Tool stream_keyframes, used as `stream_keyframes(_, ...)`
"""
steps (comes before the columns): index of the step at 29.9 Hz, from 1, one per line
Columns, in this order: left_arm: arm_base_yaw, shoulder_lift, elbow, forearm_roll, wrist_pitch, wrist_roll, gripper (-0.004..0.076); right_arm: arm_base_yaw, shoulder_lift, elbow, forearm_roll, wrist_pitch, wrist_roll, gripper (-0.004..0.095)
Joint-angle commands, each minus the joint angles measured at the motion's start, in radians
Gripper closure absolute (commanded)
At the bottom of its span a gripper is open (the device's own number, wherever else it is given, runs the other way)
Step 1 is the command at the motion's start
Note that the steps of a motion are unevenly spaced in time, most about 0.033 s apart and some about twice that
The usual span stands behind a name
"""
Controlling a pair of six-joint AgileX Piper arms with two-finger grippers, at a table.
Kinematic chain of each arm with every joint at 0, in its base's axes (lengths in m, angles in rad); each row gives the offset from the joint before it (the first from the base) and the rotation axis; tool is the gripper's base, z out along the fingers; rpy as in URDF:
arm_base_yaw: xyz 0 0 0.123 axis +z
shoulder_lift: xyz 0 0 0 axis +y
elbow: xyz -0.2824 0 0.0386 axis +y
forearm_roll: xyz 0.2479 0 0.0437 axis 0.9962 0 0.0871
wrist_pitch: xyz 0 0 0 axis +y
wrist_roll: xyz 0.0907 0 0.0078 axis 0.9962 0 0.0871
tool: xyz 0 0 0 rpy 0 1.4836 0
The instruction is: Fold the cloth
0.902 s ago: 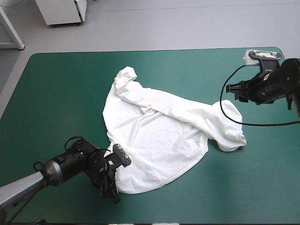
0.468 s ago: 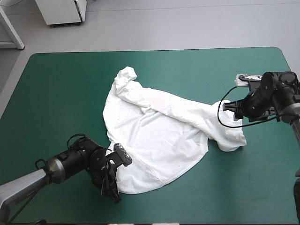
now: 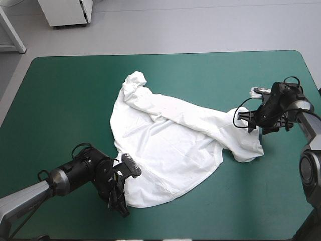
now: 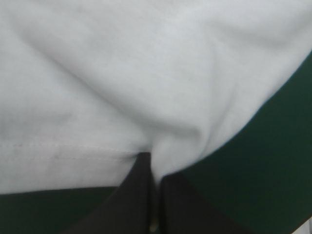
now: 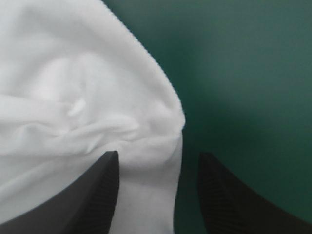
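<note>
My left gripper (image 4: 152, 160) pinches the shirt's (image 3: 170, 135) near-edge hem to lift it; my right gripper (image 5: 157, 155), fingers apart, straddles its right-edge fold.

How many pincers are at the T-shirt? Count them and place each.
2. The left pincer is shut on the T-shirt at the near hem; the right pincer stands open over its bunched right end. None hidden.
</note>
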Motion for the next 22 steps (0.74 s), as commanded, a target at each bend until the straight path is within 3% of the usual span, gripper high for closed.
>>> stream_keyframes(1, -0.011, 0.018, 0.002, -0.104, -0.145, 0.001, 0.0733, -0.006, -0.013, -0.022, 0.009, -0.026, -0.011, 0.0442)
stream_keyframes(4, -0.011, 0.018, 0.002, -0.117, -0.145, 0.001, 0.0733, -0.006, 0.017, -0.022, 0.029, -0.024, -0.011, 0.0448)
stream_keyframes(6, -0.011, 0.018, 0.002, -0.117, -0.145, 0.001, 0.0733, -0.006, 0.027, -0.022, 0.038, -0.01, -0.001, 0.0526)
stream_keyframes(9, -0.011, 0.018, 0.002, -0.117, -0.145, -0.001, 0.0733, -0.005, 0.026, -0.022, 0.036, 0.01, -0.01, 0.0867)
stream_keyframes(10, -0.009, 0.018, 0.0, -0.115, -0.145, -0.001, 0.0733, -0.005, 0.024, -0.022, 0.036, 0.014, -0.01, 0.0925)
stream_keyframes(22, -0.007, -0.013, -0.271, 0.215, -0.069, -0.184, 0.0733, -0.006, -0.181, -0.164, 0.023, 0.082, -0.016, 0.0927)
